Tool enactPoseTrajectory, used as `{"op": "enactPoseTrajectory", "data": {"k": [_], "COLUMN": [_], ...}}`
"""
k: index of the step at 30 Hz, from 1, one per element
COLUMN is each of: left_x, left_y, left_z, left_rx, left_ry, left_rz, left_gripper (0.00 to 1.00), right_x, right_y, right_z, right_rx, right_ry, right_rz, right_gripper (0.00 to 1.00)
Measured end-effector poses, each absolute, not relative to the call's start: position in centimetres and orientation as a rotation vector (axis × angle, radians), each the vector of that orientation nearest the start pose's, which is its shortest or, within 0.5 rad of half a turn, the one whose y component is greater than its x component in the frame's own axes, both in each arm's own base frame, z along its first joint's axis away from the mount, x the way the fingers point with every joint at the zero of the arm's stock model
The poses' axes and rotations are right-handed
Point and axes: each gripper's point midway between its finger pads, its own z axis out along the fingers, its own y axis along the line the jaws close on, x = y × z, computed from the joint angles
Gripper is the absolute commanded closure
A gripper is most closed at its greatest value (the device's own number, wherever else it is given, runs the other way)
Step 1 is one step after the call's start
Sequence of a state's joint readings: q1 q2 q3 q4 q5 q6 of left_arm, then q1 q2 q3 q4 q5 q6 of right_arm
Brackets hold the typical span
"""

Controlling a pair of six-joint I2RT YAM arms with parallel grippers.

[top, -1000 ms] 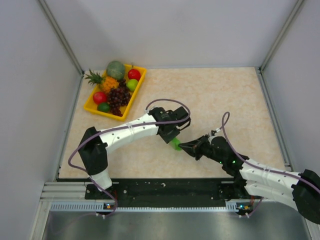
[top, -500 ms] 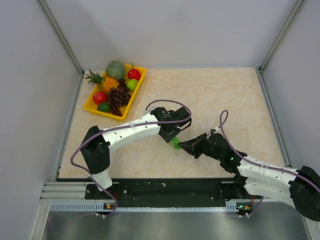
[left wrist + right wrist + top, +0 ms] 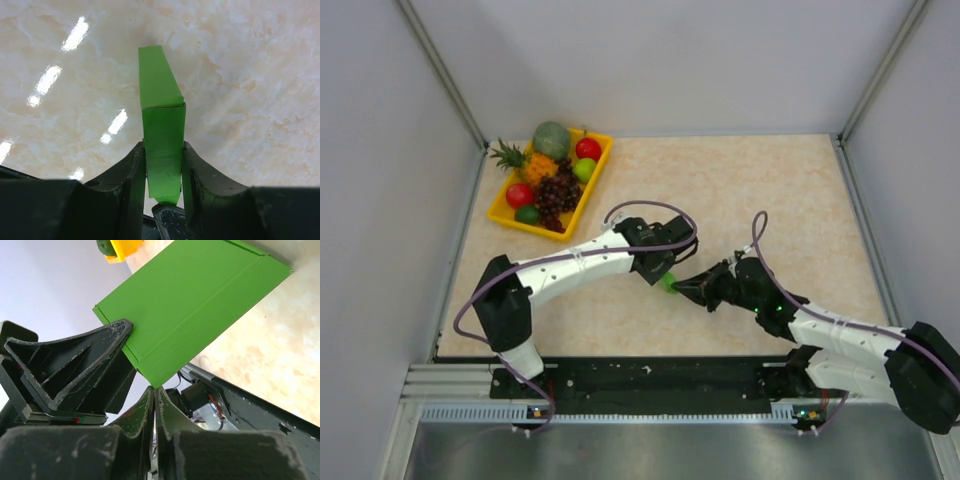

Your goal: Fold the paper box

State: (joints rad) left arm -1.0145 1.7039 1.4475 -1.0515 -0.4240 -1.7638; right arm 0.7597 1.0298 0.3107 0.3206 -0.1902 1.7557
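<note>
The paper box (image 3: 161,125) is a bright green, flattened rectangular sleeve, held on edge above the table. My left gripper (image 3: 164,152) is shut on its near end, one finger on each flat side. In the top view the box (image 3: 667,282) shows as a small green patch between the two grippers, with the left gripper (image 3: 660,270) just above and left of it. My right gripper (image 3: 155,392) is shut with nothing between its fingers. Its closed tips touch the lowest corner of the box (image 3: 195,305). The right gripper (image 3: 682,287) comes at the box from the right.
A yellow fruit tray (image 3: 593,184) holding a pineapple, grapes, apples and a melon stands at the back left of the beige table. White walls close in the left, back and right sides. The black mounting rail (image 3: 650,380) runs along the near edge.
The right arm has moved slightly to the left, keeping its shut tips against the box. The left gripper with the box has shifted slightly towards the back left.
</note>
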Motion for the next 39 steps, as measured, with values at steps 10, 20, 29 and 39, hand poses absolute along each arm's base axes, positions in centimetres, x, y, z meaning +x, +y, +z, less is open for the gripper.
{"op": "enactPoseTrajectory", "data": {"k": [10,20,29,39], "left_x": [23.0,22.4,22.8,20.9], "left_y": [-31.2,-30.4,-28.4,-27.1], "left_z": [14.4,13.3,13.0,16.4], "left_rx": [-1.059,-1.142,-1.257,-1.245], "left_ry": [2.445,2.517,2.595,2.551], "left_rz": [-0.334,-0.455,-0.876,-1.279], "left_gripper": [1.0,1.0,1.0,1.0], "right_x": [19.4,14.9,13.1,17.4], "right_y": [28.4,26.8,23.4,22.8], "right_z": [17.6,21.0,23.8,16.5], "right_rx": [0.854,0.362,-0.335,-0.63], "right_ry": [2.217,2.189,2.009,2.07], "right_rz": [1.652,1.681,1.297,0.903], "right_gripper": [0.38,0.21,0.21,0.2]}}
